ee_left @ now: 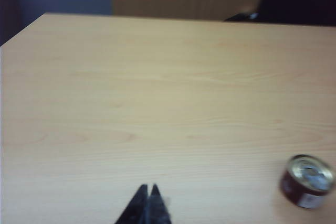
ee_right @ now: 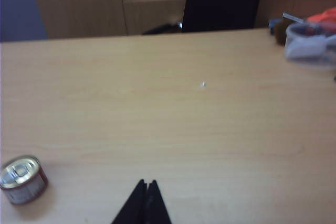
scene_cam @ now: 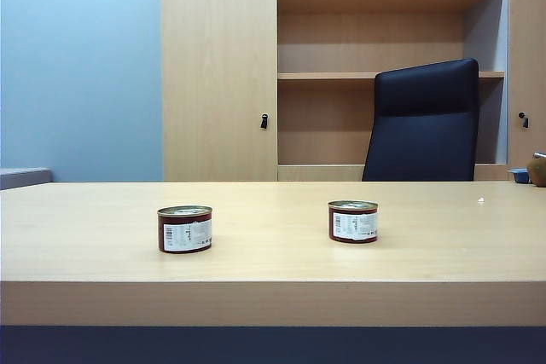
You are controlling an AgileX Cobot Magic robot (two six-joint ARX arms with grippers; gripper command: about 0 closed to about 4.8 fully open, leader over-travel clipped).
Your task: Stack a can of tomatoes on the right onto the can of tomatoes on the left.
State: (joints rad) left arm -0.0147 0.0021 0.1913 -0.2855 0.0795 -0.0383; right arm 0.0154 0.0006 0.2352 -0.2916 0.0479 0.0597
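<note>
Two short round cans stand upright on the table, each dark red with a white label and a silvery lid facing up. The left can sits nearer the front edge, the right can slightly farther back; they are well apart. The left gripper hangs over the front edge with its fingers pressed together, empty, the left can off to its side. The right gripper is likewise closed and empty, the right can beside it, not touching.

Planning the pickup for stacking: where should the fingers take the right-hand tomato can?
Grip the right can across its round side wall, coming straight down from above. It stands upright, clear of the left can, with open table around it.
</note>
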